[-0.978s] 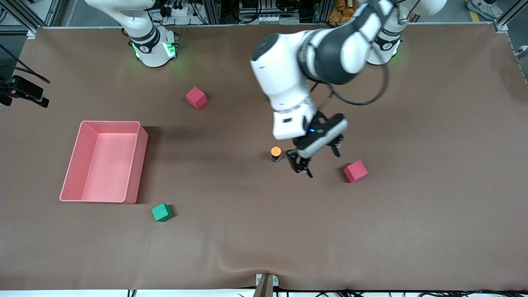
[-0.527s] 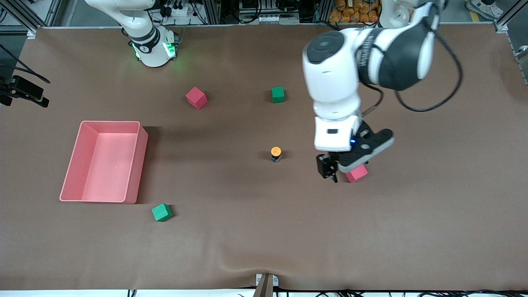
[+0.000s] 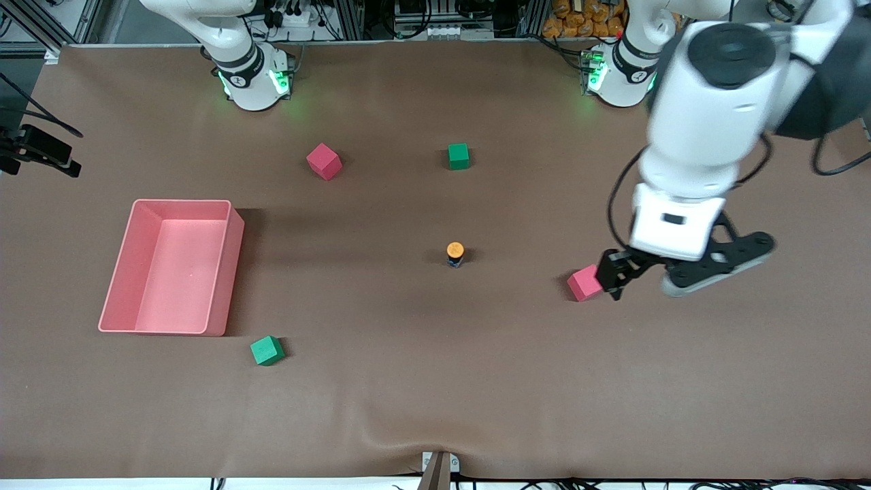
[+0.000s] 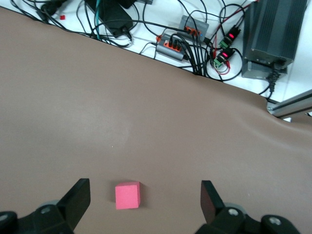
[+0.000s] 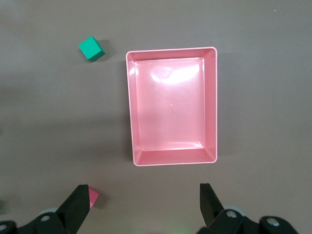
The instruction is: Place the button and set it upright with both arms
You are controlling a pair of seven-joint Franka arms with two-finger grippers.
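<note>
The button (image 3: 455, 253) already stands upright mid-table, orange cap up, nothing holding it; the left gripper (image 3: 643, 272) hangs fingers apart over the pink-red cube (image 3: 585, 283), while the right gripper (image 5: 144, 204) waits, spread, above the pink tray (image 5: 132, 122).

Tiny button (image 3: 455, 254), orange round cap on a short dark body, standing upright mid-table with the cap on top, nothing touching it.

Brown table (image 3: 435, 408) — button (image 3: 455, 253), cubes, pink tray (image 3: 235, 258).
</note>
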